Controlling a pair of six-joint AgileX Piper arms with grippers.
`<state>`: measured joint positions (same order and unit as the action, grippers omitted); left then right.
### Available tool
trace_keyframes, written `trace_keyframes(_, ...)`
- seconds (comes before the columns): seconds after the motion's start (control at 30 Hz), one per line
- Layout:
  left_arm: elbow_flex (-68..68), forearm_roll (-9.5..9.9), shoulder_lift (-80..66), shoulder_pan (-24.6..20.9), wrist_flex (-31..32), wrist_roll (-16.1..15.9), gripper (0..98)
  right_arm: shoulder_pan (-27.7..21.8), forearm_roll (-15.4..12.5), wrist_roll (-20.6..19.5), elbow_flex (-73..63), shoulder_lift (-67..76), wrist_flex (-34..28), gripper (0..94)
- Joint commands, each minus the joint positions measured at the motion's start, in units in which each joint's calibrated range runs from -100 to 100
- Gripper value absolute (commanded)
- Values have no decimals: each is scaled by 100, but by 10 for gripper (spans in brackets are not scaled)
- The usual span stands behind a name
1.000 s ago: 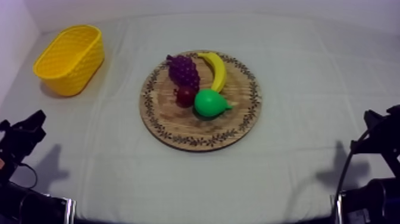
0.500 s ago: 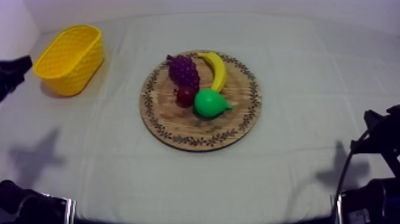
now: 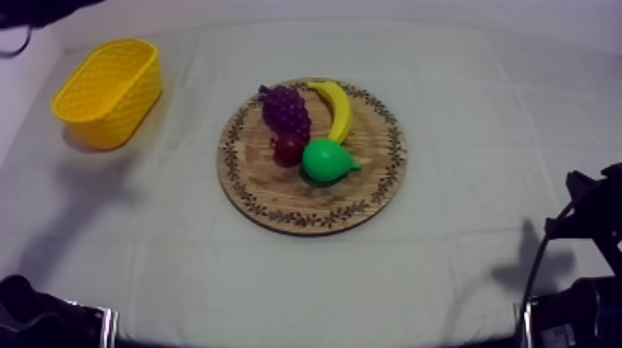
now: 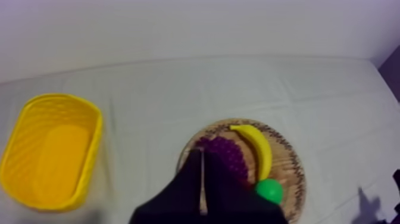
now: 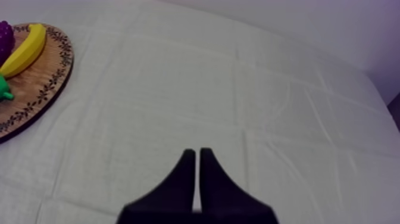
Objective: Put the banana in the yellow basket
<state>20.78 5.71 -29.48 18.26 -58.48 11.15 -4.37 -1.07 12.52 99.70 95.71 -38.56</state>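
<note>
The banana (image 3: 337, 109) lies along the far side of the board (image 3: 278, 199), its inner curve right beside the grapes (image 3: 285, 111) and its near tip by the pear (image 3: 326, 159). That crowding is the main risk: a finger coming down on the grape side could catch the bunch, or nudge the pear so that it rolls toward the board's edge. A grip near one tip would likely let the curved fruit swing or slip on the way to the basket (image 3: 118, 116), which stands well apart, near the far left corner of the surface (image 3: 463, 111).

The left arm (image 3: 42, 9) reaches in over that far left corner. The left claw (image 4: 200, 156) is clenched on nothing, its fingers a narrow wedge pointing toward the grapes, so it must spread before any grasp. The right claw (image 5: 196, 156) is likewise clenched and empty, over bare cloth toward the right edge.
</note>
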Motion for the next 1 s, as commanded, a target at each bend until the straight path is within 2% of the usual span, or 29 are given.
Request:
trace_keyframes(0.0, -757, 35, 917, 164, -87, 104, 6, 1, -3, 1, -3, 4, 1, 6)
trace_keyframes(0.17, -1584, 146, 1890, 475, -290, 309, 13, 1, -3, 1, -3, 4, 1, 6)
trace_keyframes(0.43, -2950, 172, 3450, 886, -747, 563, 11, 1, -3, 1, -3, 4, 1, 6)
trace_keyframes(0.8, -4357, 229, 5249, 1164, -1523, 992, 24, 1, -3, 1, -3, 4, 1, 6)
trace_keyframes(0.9, -4545, 213, 5569, 1198, -1609, 1086, 64, 1, -3, 1, -3, 4, 1, 6)
trace_keyframes(0.97, -4592, 178, 5731, 1208, -1652, 1137, 128, 1, -3, 1, -3, 4, 1, 6)
